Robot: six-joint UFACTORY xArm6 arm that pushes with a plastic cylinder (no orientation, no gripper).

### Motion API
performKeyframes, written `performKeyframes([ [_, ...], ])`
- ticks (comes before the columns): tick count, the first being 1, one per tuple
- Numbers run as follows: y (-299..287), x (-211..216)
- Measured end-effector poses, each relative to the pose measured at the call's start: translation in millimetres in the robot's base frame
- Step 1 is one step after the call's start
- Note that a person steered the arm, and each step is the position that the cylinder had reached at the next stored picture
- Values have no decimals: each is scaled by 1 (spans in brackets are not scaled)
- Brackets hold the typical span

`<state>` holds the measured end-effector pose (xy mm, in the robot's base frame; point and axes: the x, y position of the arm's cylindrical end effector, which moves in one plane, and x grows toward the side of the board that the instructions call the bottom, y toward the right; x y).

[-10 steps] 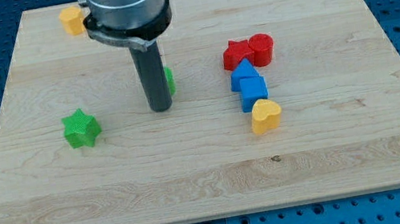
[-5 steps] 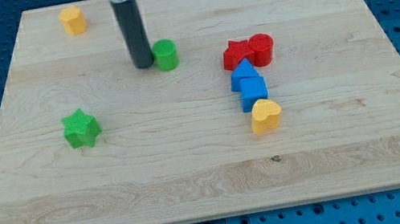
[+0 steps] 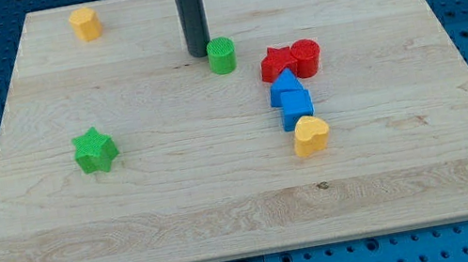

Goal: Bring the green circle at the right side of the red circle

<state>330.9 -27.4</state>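
The green circle (image 3: 221, 56) sits on the wooden board (image 3: 134, 214), left of the red star (image 3: 276, 64) and the red circle (image 3: 306, 56), which touch each other. My tip (image 3: 198, 54) is just to the view's left of the green circle, touching or nearly touching it. The rod rises straight up out of the view's top.
Two blue blocks (image 3: 290, 98) sit stacked in a line below the red star, with a yellow heart (image 3: 310, 135) below them. A green star (image 3: 95, 149) lies at the view's left. A yellow block (image 3: 85, 24) lies at the top left.
My tip has moved up and to the view's right, from the board's middle to beside the green circle. The green circle has slid to the right and up, closer to the red blocks.
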Motion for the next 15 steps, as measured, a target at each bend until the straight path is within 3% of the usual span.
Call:
performKeyframes([
  [1,-3,9],
  [2,-33,46],
  [3,-17,63],
  [5,-5,-12],
  [6,3,0],
  [7,-9,55],
  [8,-4,67],
  [10,38,20],
  [13,32,-37],
  [15,43,-35],
])
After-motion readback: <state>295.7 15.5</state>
